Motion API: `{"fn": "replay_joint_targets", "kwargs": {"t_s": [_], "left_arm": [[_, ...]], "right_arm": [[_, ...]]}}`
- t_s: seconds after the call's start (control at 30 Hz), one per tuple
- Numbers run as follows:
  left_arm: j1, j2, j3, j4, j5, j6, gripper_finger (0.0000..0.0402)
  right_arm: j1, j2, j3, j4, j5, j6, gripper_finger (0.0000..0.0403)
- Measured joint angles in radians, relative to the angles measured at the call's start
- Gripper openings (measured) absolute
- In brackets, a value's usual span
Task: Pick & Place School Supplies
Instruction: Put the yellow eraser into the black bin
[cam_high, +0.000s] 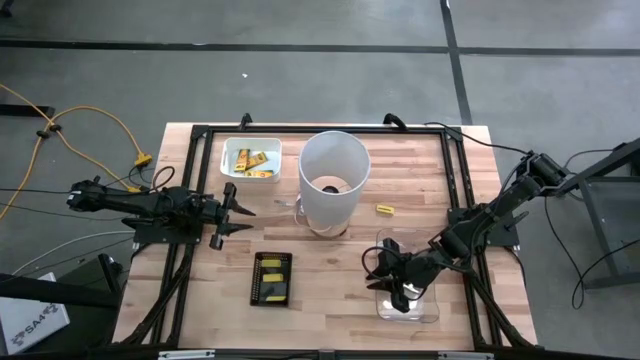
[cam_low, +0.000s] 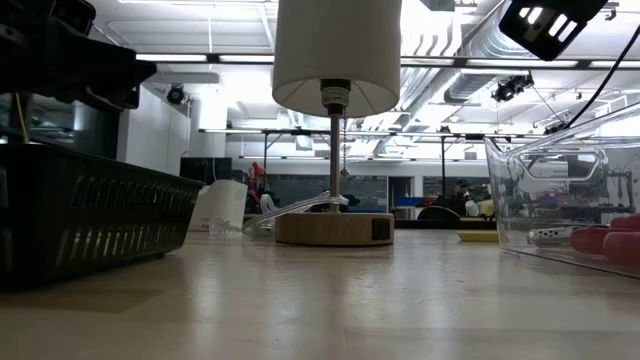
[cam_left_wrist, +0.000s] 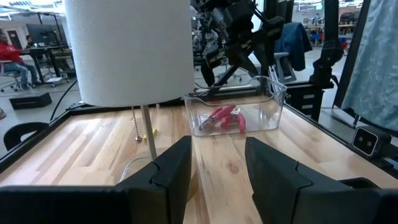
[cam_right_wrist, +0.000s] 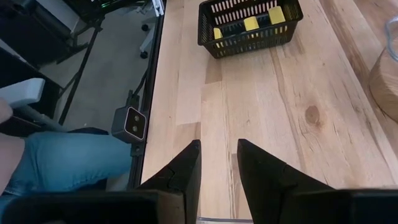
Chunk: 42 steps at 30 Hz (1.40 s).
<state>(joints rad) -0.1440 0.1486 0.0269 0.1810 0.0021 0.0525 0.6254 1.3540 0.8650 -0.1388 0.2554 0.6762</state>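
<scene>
Right end effector (cam_high: 392, 270) hovers over the clear plastic bin (cam_high: 430, 308) at the near right of the wooden surface (cam_high: 330, 290); its two dark fingers (cam_right_wrist: 186, 168) stand a little apart with nothing between them. Left end effector (cam_high: 240, 215) waits at the left side of the surface, just beside the lamp, its fingers (cam_left_wrist: 174, 168) partly open and empty.

Inside the clear bin lie the pink-handled pliers (cam_left_wrist: 224, 118), seen through its wall in the left wrist view; the low view shows pink handles (cam_low: 605, 240) on the bin's floor as well. How many tools are there cannot be told.

Yellow pieces are in three places. Several lie in the white tray (cam_high: 250, 160) at the far left of the surface, three sit in the black mesh basket (cam_high: 271, 278) near the front edge (cam_right_wrist: 252, 23), and a single yellow piece (cam_high: 385, 209) lies loose on the wood between the lamp and the right arm.

A table lamp with a white cylindrical shade (cam_high: 333, 178) stands on a round wooden base (cam_low: 333, 228) in the middle.

A person in blue trousers (cam_right_wrist: 62, 162) sits beside the surface.
</scene>
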Motion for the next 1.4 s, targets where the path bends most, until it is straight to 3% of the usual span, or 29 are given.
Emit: {"fn": "replay_joint_targets", "kwargs": {"t_s": [0.2, 0.37, 0.63, 0.8, 1.0, 1.2, 1.4], "left_arm": [[0.000, 0.000, 0.000, 0.000, 0.000, 0.000, 0.0144], [0.000, 0.000, 0.000, 0.000, 0.000, 0.000, 0.0144], [0.000, 0.000, 0.000, 0.000, 0.000, 0.000, 0.0144], [0.000, 0.000, 0.000, 0.000, 0.000, 0.000, 0.0144], [0.000, 0.000, 0.000, 0.000, 0.000, 0.000, 0.0144], [0.000, 0.000, 0.000, 0.000, 0.000, 0.000, 0.0144], [0.000, 0.000, 0.000, 0.000, 0.000, 0.000, 0.0144]], "right_arm": [[0.000, 0.000, 0.000, 0.000, 0.012, -0.001, 0.0097], [0.000, 0.000, 0.000, -0.001, 0.122, -0.076, 0.0097], [-0.005, 0.000, 0.000, -0.021, 0.096, -0.262, 0.0097], [-0.014, -0.048, 0.000, -0.181, 0.218, -0.283, 0.0097], [-0.028, -0.142, 0.000, -0.430, 0.350, -0.185, 0.0097], [-0.150, -0.227, 0.000, -0.520, 0.306, -0.151, 0.0097], [-0.368, -0.252, 0.000, -0.599, 0.175, -0.225, 0.0097]]}}
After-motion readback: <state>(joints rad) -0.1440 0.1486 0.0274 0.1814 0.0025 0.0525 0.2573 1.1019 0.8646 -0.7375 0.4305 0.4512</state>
